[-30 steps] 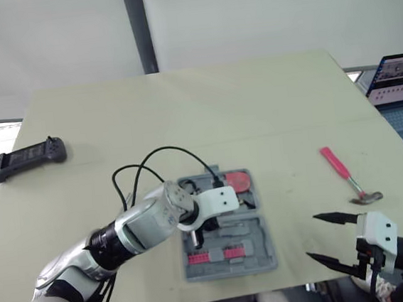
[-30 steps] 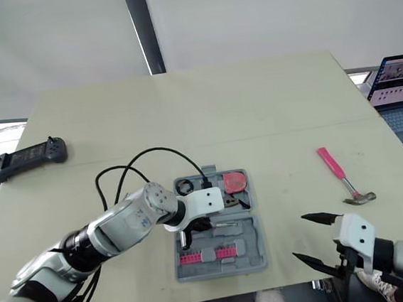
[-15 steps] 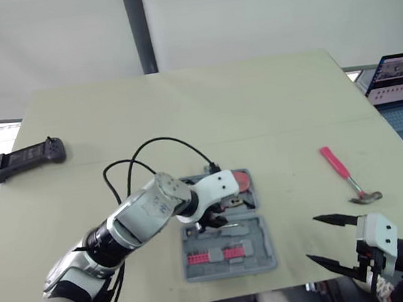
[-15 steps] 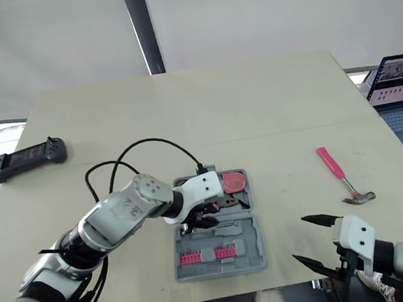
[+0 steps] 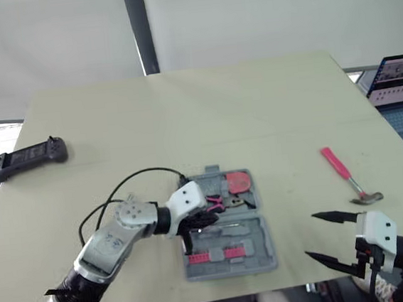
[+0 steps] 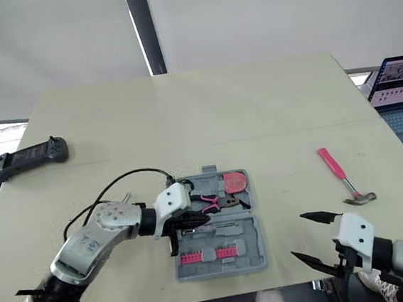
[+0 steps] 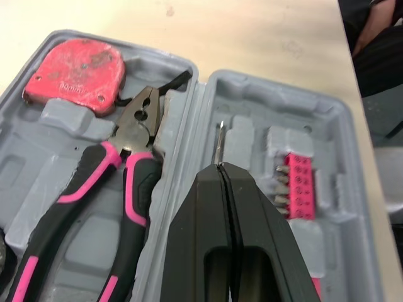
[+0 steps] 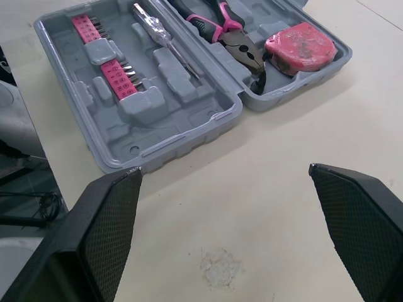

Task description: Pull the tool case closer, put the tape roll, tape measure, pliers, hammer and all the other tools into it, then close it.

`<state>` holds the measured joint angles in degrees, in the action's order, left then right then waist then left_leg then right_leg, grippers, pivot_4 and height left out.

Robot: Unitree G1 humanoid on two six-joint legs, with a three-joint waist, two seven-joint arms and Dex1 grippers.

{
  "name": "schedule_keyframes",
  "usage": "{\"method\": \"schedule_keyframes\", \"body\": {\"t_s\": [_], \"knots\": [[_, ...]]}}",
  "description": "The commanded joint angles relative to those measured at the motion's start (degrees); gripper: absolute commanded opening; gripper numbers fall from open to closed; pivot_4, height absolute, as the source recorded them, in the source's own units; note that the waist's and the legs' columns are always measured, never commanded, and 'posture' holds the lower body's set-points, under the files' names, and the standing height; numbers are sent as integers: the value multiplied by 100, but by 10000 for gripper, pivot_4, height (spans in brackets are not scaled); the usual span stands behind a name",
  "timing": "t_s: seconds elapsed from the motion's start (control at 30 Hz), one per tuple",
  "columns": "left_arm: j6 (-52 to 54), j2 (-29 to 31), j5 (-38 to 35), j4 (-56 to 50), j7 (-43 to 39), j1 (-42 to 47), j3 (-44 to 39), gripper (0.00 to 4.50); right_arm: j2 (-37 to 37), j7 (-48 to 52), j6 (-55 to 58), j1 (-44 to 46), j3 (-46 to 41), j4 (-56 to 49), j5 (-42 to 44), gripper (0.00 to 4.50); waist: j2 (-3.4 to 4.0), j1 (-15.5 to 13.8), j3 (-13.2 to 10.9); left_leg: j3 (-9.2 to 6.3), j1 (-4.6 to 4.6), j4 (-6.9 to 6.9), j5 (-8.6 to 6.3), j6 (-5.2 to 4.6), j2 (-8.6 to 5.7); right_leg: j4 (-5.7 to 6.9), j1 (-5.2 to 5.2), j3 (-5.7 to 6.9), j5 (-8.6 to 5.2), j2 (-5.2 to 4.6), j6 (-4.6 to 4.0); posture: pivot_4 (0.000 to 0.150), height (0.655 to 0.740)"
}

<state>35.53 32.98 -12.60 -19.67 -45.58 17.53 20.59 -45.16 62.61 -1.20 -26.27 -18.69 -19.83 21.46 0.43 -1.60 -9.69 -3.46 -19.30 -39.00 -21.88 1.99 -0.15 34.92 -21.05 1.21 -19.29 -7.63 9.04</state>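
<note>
While pliers (image 7: 135, 126) lie in tool case (image 7: 242, 135), hammer (image 5: 342, 171) outside.

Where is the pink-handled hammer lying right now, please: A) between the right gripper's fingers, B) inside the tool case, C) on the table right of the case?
C: the hammer lies on the table, apart from the open tool case and the open right gripper.
</note>
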Motion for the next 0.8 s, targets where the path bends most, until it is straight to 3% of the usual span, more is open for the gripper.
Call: {"method": "schedule_keyframes", "body": {"t_s": [0.03, 0.27, 0.8], "knots": [[-624, -123, 284, 200, 63, 3, 77, 211, -5, -49, -13, -48, -151, -111, 46, 45000, 0, -3, 0, -1, 0, -1, 0, 0, -1, 3, 0, 0, 0, 0, 0, 1500, 7400], [-1128, -230, 710, 654, -6, -33, 350, 211, -10, -46, 15, -130, -225, -184, 93, 45000, 1, 9, 1, 1, 3, 3, -1, -1, -1, 7, -2, 2, 0, 1, 0, 1500, 7400], [-1134, -400, 1176, 917, -79, -39, 613, 211, 3, -94, 98, -261, -358, -338, 97, 45000, 3, 6, 2, 0, 4, 3, -1, -1, 0, 7, -1, 3, 0, 1, 0, 1500, 7400]]}}
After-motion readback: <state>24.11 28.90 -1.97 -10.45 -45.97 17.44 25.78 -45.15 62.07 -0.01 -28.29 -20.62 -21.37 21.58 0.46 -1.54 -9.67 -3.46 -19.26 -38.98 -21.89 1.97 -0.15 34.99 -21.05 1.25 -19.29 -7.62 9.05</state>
